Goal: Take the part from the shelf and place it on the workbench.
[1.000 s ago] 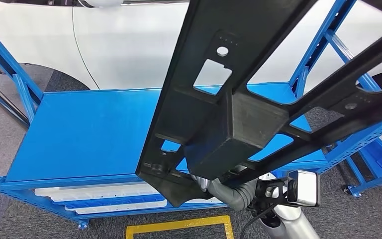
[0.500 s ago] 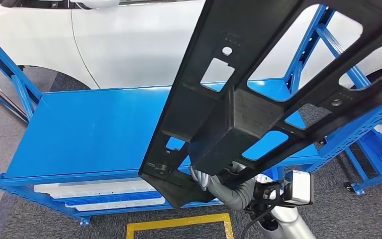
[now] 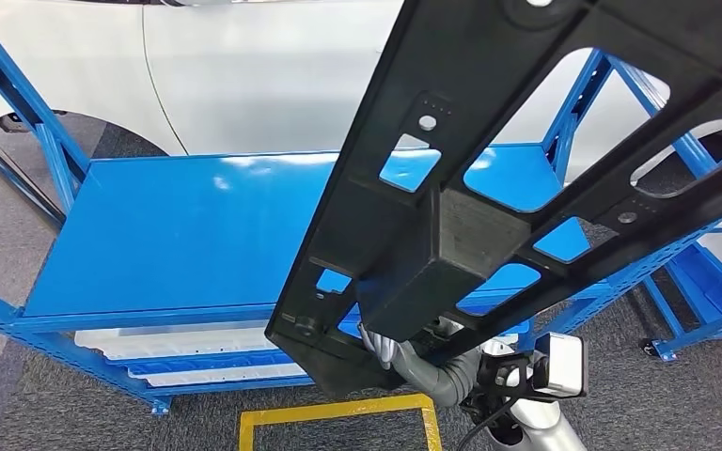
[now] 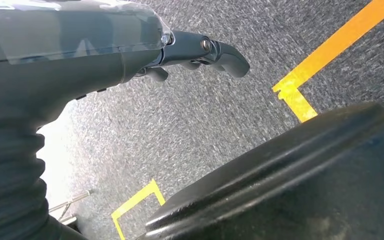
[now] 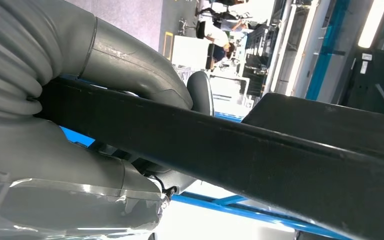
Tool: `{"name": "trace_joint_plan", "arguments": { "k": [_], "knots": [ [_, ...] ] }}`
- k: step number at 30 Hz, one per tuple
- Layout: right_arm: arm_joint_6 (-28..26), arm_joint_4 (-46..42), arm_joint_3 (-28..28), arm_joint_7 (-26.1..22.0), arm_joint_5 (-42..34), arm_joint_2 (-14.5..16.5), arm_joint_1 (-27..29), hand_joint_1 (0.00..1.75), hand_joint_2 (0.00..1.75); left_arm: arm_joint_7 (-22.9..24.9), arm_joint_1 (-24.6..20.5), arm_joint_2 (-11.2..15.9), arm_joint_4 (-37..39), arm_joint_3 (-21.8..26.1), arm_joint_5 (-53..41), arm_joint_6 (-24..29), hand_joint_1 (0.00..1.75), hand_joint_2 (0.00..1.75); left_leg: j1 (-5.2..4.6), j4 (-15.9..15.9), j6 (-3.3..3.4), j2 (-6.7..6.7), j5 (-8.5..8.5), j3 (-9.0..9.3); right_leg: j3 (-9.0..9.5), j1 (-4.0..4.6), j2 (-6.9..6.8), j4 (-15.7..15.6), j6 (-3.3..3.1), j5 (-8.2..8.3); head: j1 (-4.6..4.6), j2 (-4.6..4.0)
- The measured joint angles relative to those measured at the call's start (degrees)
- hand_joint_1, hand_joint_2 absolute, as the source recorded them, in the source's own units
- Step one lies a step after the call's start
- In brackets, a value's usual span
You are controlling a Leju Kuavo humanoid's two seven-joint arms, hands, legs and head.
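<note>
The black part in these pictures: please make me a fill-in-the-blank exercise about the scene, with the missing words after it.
1. The black part is held by the robot's ____ hand.
2. The shelf behind the part is painted ____.
3. The lines marked on the grey floor are ____.
4. The left hand holds ____.

Missing words: right; blue; yellow; nothing

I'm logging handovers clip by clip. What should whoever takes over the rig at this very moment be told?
Right hand: grips the large black part near its lower end, lifted in front of the head camera, above the blue shelf.
Left hand: holds nothing, fingers apart, hanging over grey carpet with yellow floor tape.
Done: part is off the shelf and in hand.
Left: carry it to the workbench and set it down.
</note>
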Motion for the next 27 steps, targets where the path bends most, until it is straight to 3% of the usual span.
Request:
{"name": "trace_joint_plan", "arguments": {
  "k": [3,4,7,8,10,12,13,14,15,18,19,23,25,27],
  "knots": [
    [0.1,-0.1,-0.2,-0.1,1.2,0.3,0.1,1.75,1.75,0.0,-0.1,0.0,0.0,0.0,0.0,0.0,0.00,1.75,-0.14,0.3,-0.56,-0.07,0.42,-0.39,6.76,0.28,0.13,-11.4,-0.90,3.77,0.00,0.00],
    [0.1,-0.1,-0.2,-0.1,1.6,0.4,0.1,1.75,1.75,0.0,-0.1,0.0,0.0,0.0,0.0,0.0,0.00,1.75,-0.18,0.3,-0.85,-0.09,0.59,-0.48,7.62,0.46,0.18,-13.2,-1.25,4.14,0.00,0.00],
    [0.1,-0.2,-0.3,-0.3,2.3,0.6,0.6,1.75,1.75,0.1,-0.1,0.0,0.0,0.0,-0.1,0.0,0.00,1.75,-0.08,0.2,-1.93,-0.13,1.06,-0.74,7.39,0.59,0.07,-14.0,-2.31,4.94,0.00,0.00],
    [0.1,-0.2,-0.3,-0.4,2.4,0.7,0.6,1.75,1.75,0.1,-0.1,0.1,0.0,0.0,0.0,0.0,0.00,1.75,-0.06,0.8,-2.23,-0.11,0.46,-1.08,7.26,0.46,-0.04,-14.2,-2.71,5.36,0.00,0.00],
    [0.2,-0.2,-0.3,-0.5,2.4,1.0,0.7,1.75,1.75,0.0,-0.1,0.1,0.0,0.0,0.1,0.1,0.00,1.75,0.02,5.3,-2.67,-0.07,-3.10,-2.99,6.71,0.25,-0.28,-14.6,-3.34,6.15,0.00,0.00],
    [0.2,0.0,-0.4,-0.6,2.4,1.3,1.0,1.75,1.75,0.0,-0.2,0.2,0.0,0.0,0.2,0.2,0.00,1.75,0.10,13.1,-3.05,-0.08,-7.60,-5.74,5.81,0.36,-0.39,-14.4,-3.61,6.70,0.00,0.00],
    [0.2,0.1,-0.5,-0.6,2.5,1.4,1.3,1.75,1.75,0.0,-0.3,0.2,0.0,0.1,0.3,0.3,0.00,1.75,0.11,15.6,-3.19,-0.07,-8.70,-6.37,5.35,0.40,-0.43,-14.3,-3.61,6.95,0.00,0.00],
    [0.1,0.3,-0.6,-0.6,2.7,1.5,1.6,1.75,1.75,0.0,-0.3,0.2,0.0,0.1,0.3,0.3,0.00,1.75,0.12,16.2,-3.28,-0.07,-8.77,-6.03,4.94,0.42,-0.43,-14.2,-3.55,7.18,0.00,0.00],
    [-0.1,0.4,-0.7,-0.5,2.9,1.7,2.0,1.75,1.75,0.0,-0.2,0.2,0.0,0.1,0.4,0.4,0.00,1.75,0.15,14.2,-3.30,-0.07,-7.72,-4.37,4.57,0.42,-0.41,-14.0,-3.45,7.35,0.00,0.00],
    [-1.6,1.5,-1.3,0.0,4.9,2.3,3.4,1.75,1.75,-0.1,0.3,0.2,0.0,0.2,0.7,0.7,0.00,1.75,0.13,2.5,-2.76,-0.12,-4.10,2.75,3.81,0.49,-0.30,-13.2,-2.95,7.68,0.01,0.00],
    [-2.5,2.2,-1.6,0.1,5.9,2.4,3.9,1.75,1.75,-0.1,0.4,0.2,0.0,0.2,0.9,0.9,0.00,1.75,0.07,0.6,-2.40,-0.21,-3.73,3.73,3.66,0.57,-0.29,-13.1,-2.67,7.81,0.00,0.00],
    [-9.0,11.5,-3.6,1.1,11.8,2.9,5.4,1.75,1.75,-0.3,0.6,0.2,0.0,0.4,1.6,1.7,0.00,1.75,0.05,-0.3,-0.87,-0.35,-2.55,3.44,3.32,0.62,-0.21,-12.9,-1.28,8.12,0.00,0.00],
    [-14.7,19.4,-5.0,1.5,16.2,3.1,5.5,1.75,1.75,-0.3,0.6,0.1,0.0,0.4,1.7,1.8,0.00,1.75,0.26,-0.7,-0.14,-0.22,-1.58,2.77,1.79,0.38,-0.13,-9.3,-0.55,5.13,0.00,0.00],
    [-18.9,27.9,-6.4,0.5,19.5,3.2,5.3,1.75,1.75,-0.3,0.5,0.1,0.0,0.4,1.7,1.8,0.00,1.75,0.16,-0.6,0.20,-0.23,-0.73,1.54,-1.21,0.09,-0.11,-1.7,0.04,0.32,0.00,0.00]
  ]
}}
